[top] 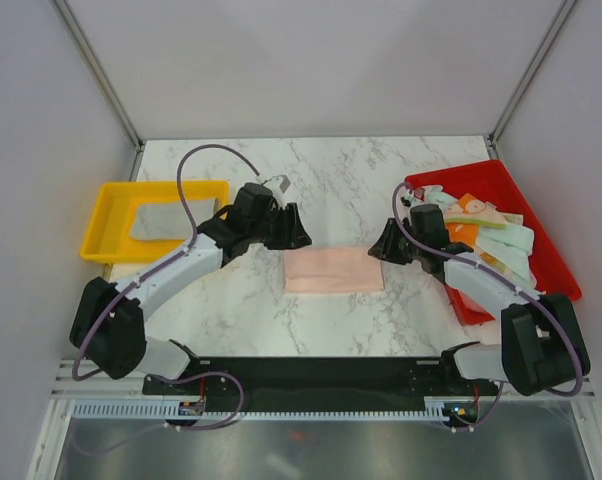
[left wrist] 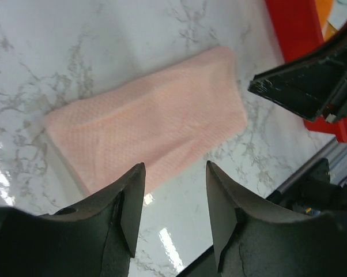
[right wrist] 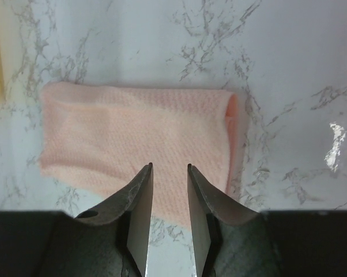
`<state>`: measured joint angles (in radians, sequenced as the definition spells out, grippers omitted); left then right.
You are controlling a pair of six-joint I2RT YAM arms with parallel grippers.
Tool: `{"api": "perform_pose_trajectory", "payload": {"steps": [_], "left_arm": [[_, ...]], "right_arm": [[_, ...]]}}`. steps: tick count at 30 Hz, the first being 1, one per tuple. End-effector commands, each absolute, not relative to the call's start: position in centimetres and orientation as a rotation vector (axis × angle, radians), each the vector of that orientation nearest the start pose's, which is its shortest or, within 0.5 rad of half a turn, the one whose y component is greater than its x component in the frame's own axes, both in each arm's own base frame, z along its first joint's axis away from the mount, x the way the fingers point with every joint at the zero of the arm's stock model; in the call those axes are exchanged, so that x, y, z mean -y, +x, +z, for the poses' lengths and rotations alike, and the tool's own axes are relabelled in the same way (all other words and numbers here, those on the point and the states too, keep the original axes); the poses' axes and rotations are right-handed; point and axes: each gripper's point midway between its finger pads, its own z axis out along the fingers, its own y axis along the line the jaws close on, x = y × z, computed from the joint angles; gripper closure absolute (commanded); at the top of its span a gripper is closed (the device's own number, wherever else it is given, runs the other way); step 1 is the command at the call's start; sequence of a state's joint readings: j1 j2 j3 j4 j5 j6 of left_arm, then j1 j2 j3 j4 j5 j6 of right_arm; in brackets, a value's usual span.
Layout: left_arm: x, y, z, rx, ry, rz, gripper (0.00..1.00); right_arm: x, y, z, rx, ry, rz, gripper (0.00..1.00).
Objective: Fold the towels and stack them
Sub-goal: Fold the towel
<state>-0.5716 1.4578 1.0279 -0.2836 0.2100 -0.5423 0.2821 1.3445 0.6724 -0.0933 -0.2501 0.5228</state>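
Left pincer [left wrist: 173, 167]: jaws parted, empty, just beside the folded pale pink towel [top: 333, 270]. Right pincer [right wrist: 169, 167]: jaws narrowly parted, empty, over the towel's edge.

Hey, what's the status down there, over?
Left fingers and right fingers open, empty. Pink towel folded, flat on table between them. Other towels heaped in red tray. Nothing blocking.

The pale pink towel [right wrist: 133, 138] is soft, matt cloth with a fine waffle weave. The tabletop [right wrist: 289, 69] is glossy marble-look, catching glare. My left fingers [left wrist: 225, 213] are scuffed matt black plastic; the red tray [left wrist: 291, 34] is smooth plastic.
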Motion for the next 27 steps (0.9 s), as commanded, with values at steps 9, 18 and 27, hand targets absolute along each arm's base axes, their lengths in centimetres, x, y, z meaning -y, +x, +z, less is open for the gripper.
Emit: {"api": "perform_pose_trajectory", "payload": {"steps": [9,18,27], "left_arm": [[25.3,24.3,5.7,-2.604,0.132,-0.730,0.49],[23.3,24.3,4.2,-2.674,0.015,-0.636,0.48],[22.7,26.6,9.3,-2.589,0.030,-0.600,0.32]], "right_arm": [[-15.7,25.9,3.6,-2.503,0.137,0.740,0.62],[-14.9,25.2,2.0,-2.519,0.138,0.692,0.62],[-16.8,25.8,7.6,-2.413,0.050,0.837,0.58]]}}
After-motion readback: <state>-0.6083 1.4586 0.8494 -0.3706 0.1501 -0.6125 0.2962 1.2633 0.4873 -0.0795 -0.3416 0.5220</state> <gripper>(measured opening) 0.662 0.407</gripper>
